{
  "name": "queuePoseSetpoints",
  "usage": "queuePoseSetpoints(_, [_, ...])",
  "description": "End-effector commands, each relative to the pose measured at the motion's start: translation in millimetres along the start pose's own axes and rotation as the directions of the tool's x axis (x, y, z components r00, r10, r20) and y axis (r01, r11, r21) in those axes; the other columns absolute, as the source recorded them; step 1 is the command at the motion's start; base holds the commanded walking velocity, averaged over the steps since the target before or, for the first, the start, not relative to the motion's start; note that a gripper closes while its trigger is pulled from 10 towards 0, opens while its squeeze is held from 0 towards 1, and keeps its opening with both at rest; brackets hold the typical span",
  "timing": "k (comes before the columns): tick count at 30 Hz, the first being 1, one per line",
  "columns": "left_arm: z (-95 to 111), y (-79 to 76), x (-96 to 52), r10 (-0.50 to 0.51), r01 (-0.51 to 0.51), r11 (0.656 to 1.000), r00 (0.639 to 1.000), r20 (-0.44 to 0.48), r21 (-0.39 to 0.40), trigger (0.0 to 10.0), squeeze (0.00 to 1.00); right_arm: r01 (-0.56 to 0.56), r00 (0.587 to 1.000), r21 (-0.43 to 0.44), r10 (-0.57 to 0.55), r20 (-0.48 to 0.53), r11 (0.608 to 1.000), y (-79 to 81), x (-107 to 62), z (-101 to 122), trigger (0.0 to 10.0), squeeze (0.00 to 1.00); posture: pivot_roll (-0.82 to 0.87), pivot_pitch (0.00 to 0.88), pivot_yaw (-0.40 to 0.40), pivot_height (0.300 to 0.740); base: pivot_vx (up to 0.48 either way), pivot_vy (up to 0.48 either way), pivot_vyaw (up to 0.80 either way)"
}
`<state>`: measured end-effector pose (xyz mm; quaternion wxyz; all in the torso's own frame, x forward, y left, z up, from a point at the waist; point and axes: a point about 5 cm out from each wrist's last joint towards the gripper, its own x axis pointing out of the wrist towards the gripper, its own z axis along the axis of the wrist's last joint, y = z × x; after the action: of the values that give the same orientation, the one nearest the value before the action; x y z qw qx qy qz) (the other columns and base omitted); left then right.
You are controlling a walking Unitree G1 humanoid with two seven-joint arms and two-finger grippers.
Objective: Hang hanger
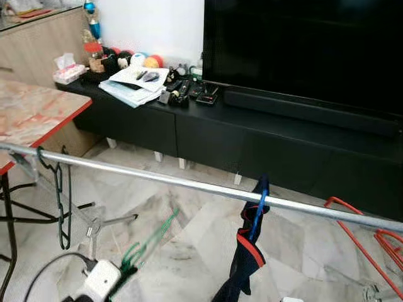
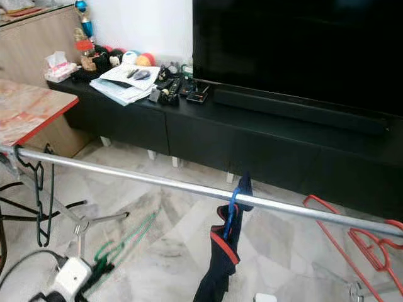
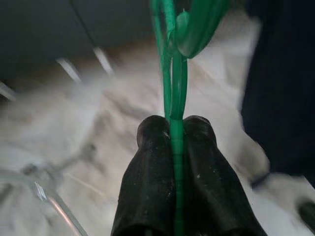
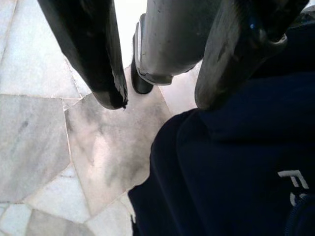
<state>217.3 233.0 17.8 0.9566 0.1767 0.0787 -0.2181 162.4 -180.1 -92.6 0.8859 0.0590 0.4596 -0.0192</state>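
A green hanger (image 1: 148,241) is pinched between the black fingers of my left gripper (image 3: 173,126), which is shut on its thin wire low at the left, below the silver rail (image 1: 189,184). The rail runs across the whole scene at a slight slant. On it hang a dark hanger (image 1: 60,201) at the left, a blue hanger (image 1: 255,217) carrying a navy and red garment (image 1: 244,261) in the middle, and red hangers (image 1: 371,242) at the right. My right gripper (image 4: 160,101) is open above the marble floor, close beside the navy garment (image 4: 236,177).
A long black TV console (image 1: 252,141) with a large TV (image 1: 302,44) stands behind the rail. A red-edged table (image 1: 31,113) is at the left. The rack's metal foot (image 1: 94,228) lies on the floor near my left arm, and a black cable hangs from the arm.
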Motion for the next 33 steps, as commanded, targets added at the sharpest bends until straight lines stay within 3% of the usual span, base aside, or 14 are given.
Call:
queuePoseSetpoints(1, [16,10.4,4.0,0.023,-0.024,0.999,0.997,0.068,0.024,10.0,0.0,-0.002,1.0,-0.008,0.002,-0.012,1.0,1.3,-0.2,-3,10.0,0.0,-0.01,0.091,0.011,0.721,0.0,0.0,0.0])
queuePoseSetpoints(5, [34,15.6,17.2,0.018,-0.022,0.999,0.992,0.125,0.033,10.0,0.0,-0.004,1.0,-0.012,0.004,-0.012,1.0,2.3,0.0,-2,10.0,0.0,-0.01,0.09,0.01,0.721,0.0,0.0,0.0])
queuePoseSetpoints(9, [39,17.8,22.0,0.017,-0.021,0.999,0.991,0.131,0.033,10.0,0.0,-0.006,1.0,-0.013,0.005,-0.012,1.0,2.6,0.1,-2,10.0,0.0,-0.02,0.089,0.011,0.721,0.0,0.0,0.0])
queuePoseSetpoints(17, [60,40.7,46.0,0.166,-0.155,0.983,0.98,0.114,-0.096,10.0,0.0,-0.002,1.0,-0.013,0.002,-0.012,1.0,1.8,0.0,-2,10.0,0.0,-0.02,0.091,0.012,0.721,0.0,0.0,0.0])
queuePoseSetpoints(21, [73,47.0,55.7,0.211,-0.185,0.969,0.966,0.152,-0.166,10.0,0.0,-0.002,1.0,-0.013,0.001,-0.014,1.0,1.3,-0.3,-3,10.0,0.0,-0.02,0.089,0.009,0.721,0.0,0.0,0.0])
queuePoseSetpoints(33, [82,53.9,69.7,0.239,-0.215,0.954,0.966,0.099,-0.211,10.0,0.0,-0.001,1.0,-0.013,0.001,-0.013,1.0,0.6,-0.3,-3,10.0,0.0,-0.03,0.092,0.01,0.721,0.0,0.0,0.0])
